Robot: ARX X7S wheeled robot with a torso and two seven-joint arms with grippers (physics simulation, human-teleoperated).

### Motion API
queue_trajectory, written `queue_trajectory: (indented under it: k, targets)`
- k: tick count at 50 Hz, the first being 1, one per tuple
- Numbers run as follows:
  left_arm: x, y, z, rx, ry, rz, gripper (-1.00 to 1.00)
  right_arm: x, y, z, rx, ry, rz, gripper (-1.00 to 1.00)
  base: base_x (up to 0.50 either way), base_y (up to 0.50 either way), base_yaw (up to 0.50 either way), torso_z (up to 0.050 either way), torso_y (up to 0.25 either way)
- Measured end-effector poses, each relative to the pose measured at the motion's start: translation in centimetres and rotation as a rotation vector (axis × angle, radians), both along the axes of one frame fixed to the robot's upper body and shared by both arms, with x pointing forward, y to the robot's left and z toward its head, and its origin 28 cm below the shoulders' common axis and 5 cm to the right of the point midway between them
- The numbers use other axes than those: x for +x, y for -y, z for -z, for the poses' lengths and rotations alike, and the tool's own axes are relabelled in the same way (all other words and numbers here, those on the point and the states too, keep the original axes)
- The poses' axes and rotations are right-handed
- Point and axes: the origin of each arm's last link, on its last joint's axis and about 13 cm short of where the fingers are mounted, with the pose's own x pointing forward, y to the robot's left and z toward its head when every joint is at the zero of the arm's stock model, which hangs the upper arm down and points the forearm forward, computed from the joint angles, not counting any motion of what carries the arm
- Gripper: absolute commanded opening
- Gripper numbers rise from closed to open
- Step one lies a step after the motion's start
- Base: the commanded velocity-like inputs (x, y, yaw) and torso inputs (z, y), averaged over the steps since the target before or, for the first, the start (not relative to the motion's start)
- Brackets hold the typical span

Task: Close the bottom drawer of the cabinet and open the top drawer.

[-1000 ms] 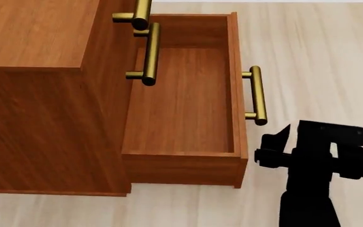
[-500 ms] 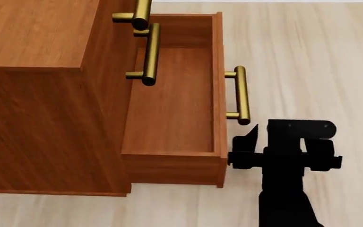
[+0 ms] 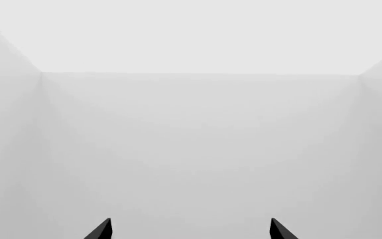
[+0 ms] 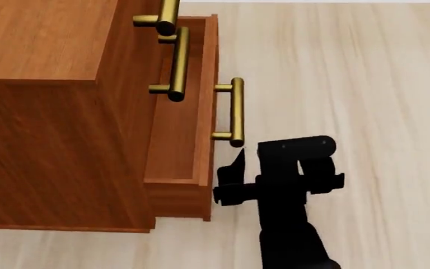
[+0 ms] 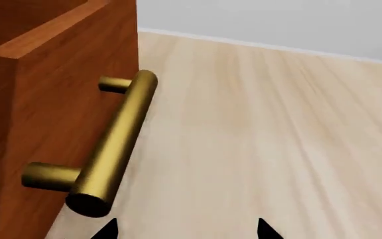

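The right gripper (image 4: 230,182), fingers spread and holding nothing, is reaching up from below beside the front of the bottom drawer (image 4: 204,112), which is sticking partly out of the cabinet (image 4: 43,112), near its brass handle (image 4: 235,112).

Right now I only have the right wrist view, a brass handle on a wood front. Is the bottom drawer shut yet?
Observer: No. In the head view the bottom drawer juts out of the cabinet, with a narrow strip of its inside showing.
Operator: Where's my right gripper?
Observer: The right gripper is open, at the near corner of the drawer front, beside the near end of the handle. I can't tell whether it is touching.
Operator: And the top drawer?
Observer: Only the top drawer's handle shows, close to the cabinet face, so it looks shut.
Operator: Left arm?
Observer: The left gripper is open and faces only pale walls.
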Motion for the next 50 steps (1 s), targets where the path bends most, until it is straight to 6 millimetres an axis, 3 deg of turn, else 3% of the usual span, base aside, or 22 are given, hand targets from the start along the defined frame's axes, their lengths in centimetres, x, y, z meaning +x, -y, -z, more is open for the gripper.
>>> queue_trajectory:
  k: [32,50]
  targets:
    - [-0.2,0.0,-0.3,0.001,0.008,0.000,1.00,0.0,-5.3,-0.6,0.037,-0.012,-0.222,1.00,0.00,0.00,0.00,0.000,0.000]
    - [-0.3,0.0,-0.4,0.000,0.011,0.000,1.00,0.0,-5.1,-1.0,0.036,-0.027,-0.292,1.00,0.00,0.00,0.00,0.000,0.000]
